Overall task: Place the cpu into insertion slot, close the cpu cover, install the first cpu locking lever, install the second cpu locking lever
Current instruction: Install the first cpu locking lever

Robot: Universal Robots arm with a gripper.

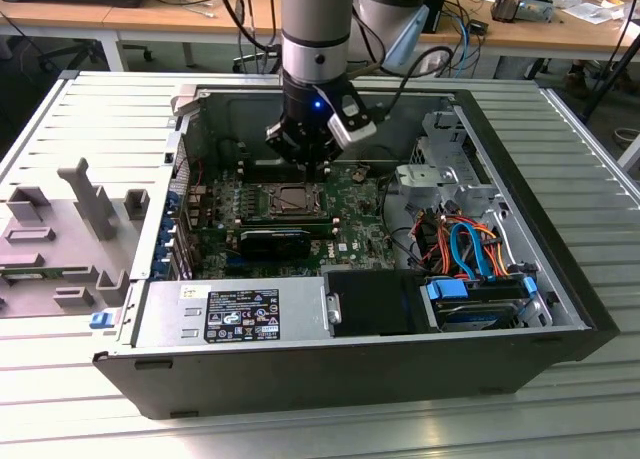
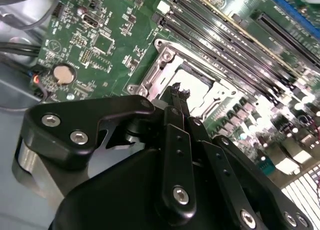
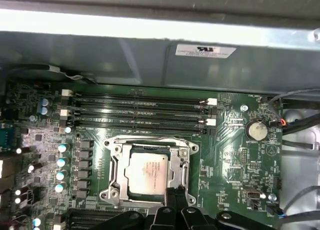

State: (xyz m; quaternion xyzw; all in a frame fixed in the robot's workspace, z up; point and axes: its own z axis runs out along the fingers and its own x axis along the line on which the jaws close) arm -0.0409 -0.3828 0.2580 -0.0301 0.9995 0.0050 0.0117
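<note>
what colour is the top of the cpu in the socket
Pale silver-grey metal, best in the first wrist view: cpu.

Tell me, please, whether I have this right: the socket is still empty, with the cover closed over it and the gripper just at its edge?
Not quite: the socket is not empty. In the first wrist view the cpu already sits in it, its silver top showing through the cut-out of the cover, which lies closed over it. The gripper is at the socket's edge, as you said.
</note>
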